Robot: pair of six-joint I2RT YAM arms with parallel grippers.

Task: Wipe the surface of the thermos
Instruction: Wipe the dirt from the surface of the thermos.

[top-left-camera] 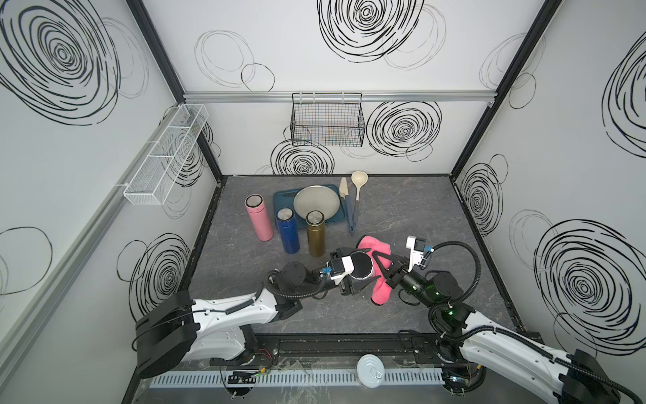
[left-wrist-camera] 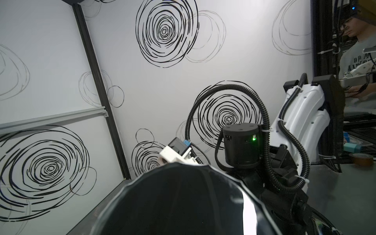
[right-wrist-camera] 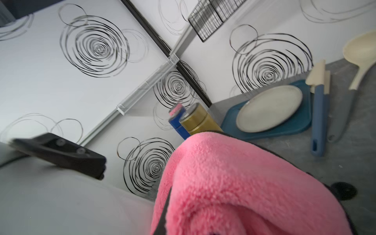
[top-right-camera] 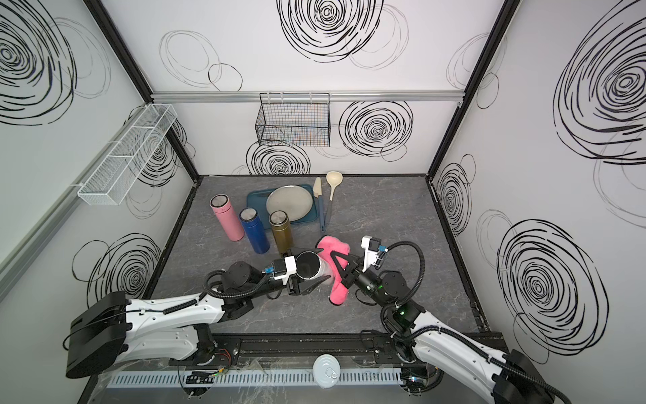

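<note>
Left pincer (top-left-camera: 354,269) is clamped on the thermos (top-right-camera: 307,264), near its black lid. Right pincer (top-left-camera: 383,269) is shut on the cloth (top-left-camera: 379,293). The thermos is held near the front of the table (top-left-camera: 419,217), between the two arms, and the cloth is pressed on its side. Its bottom is off the table.

Some things could go wrong. The thermos looks smooth, so it could be pushed out of the grip if the cloth is rubbed too hard. The cloth hangs loose, so it could be pulled free and dropped. The gold thermos (top-left-camera: 316,234) stands just behind the left pincer, so it could be knocked over if the held one is swung back. Only one side may get wiped if the thermos is not turned.

Four thermoses can be counted: one held, and the pink thermos (top-left-camera: 259,218), the blue thermos (top-left-camera: 287,232) and the gold thermos standing in a row. One cloth, one plate (top-left-camera: 316,202), one tray (top-left-camera: 281,201), one spatula (top-left-camera: 347,206) and one ladle (top-left-camera: 358,182) are seen. Two baskets are hung up: a black basket (top-left-camera: 327,120) and a white basket (top-left-camera: 164,157).
</note>
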